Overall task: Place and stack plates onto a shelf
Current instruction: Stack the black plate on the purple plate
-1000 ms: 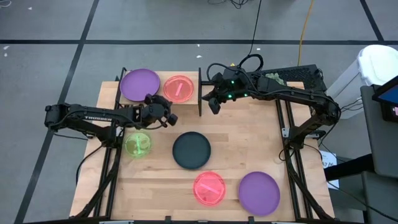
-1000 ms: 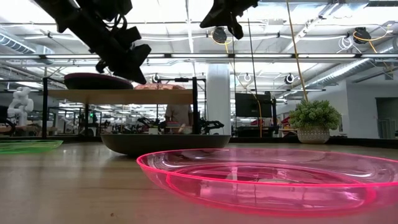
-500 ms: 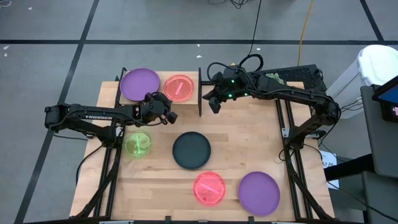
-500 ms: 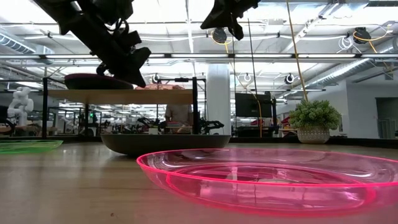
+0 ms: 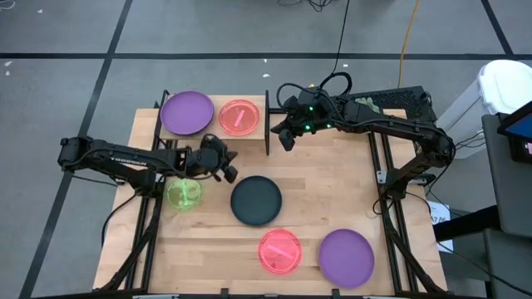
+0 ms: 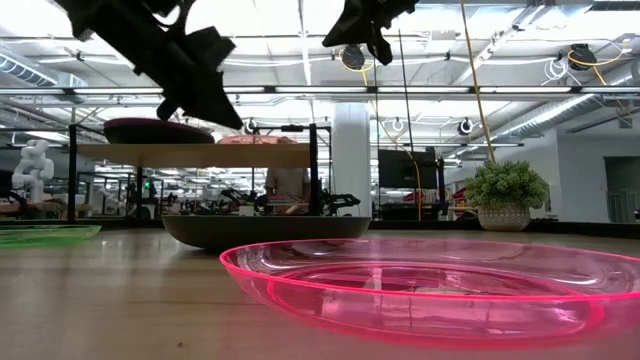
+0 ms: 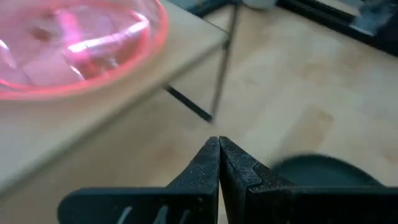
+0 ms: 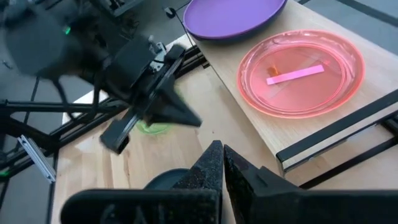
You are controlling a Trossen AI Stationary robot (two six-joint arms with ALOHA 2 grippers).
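The shelf [image 5: 213,133] stands at the table's far left, carrying a purple plate [image 5: 187,112] and a pink plate [image 5: 239,117] side by side. On the tabletop lie a green plate [image 5: 184,193], a dark plate [image 5: 256,200], a second pink plate [image 5: 280,251] and a second purple plate [image 5: 346,257]. My left gripper [image 5: 226,171] is shut and empty in front of the shelf, between the green and dark plates [image 7: 329,171]. My right gripper [image 5: 285,142] is shut and empty, hovering just right of the shelf's right end panel [image 5: 267,124].
A black frame and cables [image 5: 391,104] lie along the table's far right. Bare wood [image 5: 332,183] shows between the dark plate and the right edge. In the low view the near pink plate [image 6: 430,285] fills the foreground, with the dark plate [image 6: 265,230] behind it.
My left gripper has drawn back from the shelf's front edge toward the table's near side, coming closer to the dark plate, and stays shut. The plates have not moved.
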